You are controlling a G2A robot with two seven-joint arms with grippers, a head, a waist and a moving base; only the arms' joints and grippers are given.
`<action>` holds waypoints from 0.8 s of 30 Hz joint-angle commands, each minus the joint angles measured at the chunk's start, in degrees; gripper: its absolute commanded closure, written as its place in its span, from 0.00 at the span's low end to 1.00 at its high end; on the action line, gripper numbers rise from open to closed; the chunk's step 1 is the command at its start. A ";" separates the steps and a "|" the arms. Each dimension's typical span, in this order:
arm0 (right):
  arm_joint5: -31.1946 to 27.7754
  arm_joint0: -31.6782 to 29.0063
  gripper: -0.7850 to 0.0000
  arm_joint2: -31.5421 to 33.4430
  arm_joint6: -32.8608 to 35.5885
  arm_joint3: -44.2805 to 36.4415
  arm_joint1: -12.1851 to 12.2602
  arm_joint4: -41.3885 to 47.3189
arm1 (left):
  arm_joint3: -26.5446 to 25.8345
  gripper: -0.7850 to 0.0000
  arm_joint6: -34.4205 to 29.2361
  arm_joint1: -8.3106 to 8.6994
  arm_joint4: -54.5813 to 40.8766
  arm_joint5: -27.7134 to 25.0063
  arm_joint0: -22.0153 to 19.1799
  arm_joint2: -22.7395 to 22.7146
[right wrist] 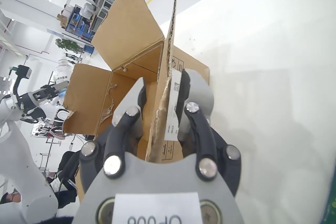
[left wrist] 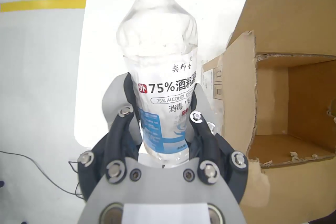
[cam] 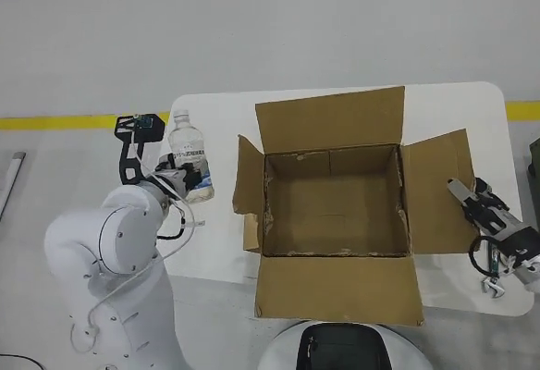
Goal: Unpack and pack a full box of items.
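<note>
Bottle [left wrist: 157, 57] of alcohol disinfectant is pinched at its lower half between the left fingers [left wrist: 115, 99], its cap pointed away from them, beside the open cardboard box [cam: 335, 199] on the counter [cam: 214, 120]. The right fingers [right wrist: 197, 93] are spread, with a box flap [right wrist: 161, 104] held between them.

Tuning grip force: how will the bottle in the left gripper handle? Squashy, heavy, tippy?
The bottle looks thin and dented, so the left gripper could squash it. Liquid seems to reach its shoulder: likely heavy for its size. Tall and narrow, may tip when set down.
</note>
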 commanded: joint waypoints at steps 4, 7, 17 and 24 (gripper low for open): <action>-1.61 -0.89 0.00 4.47 -1.27 -0.85 0.11 -3.41 | 0.76 1.00 0.00 0.44 -2.06 1.69 -3.85 1.56; -2.73 -1.49 0.00 7.87 -0.90 -1.17 0.29 -6.78 | 2.23 1.00 0.00 0.52 -7.87 5.31 -6.81 2.92; -4.00 -2.39 0.00 13.84 -0.06 -0.76 0.28 -7.23 | 5.32 1.00 0.00 1.54 -25.51 11.87 -13.45 11.65; -5.76 -3.42 0.00 16.45 -0.36 -1.07 0.16 -8.23 | 9.99 1.00 0.00 2.48 -39.47 16.72 -11.42 20.17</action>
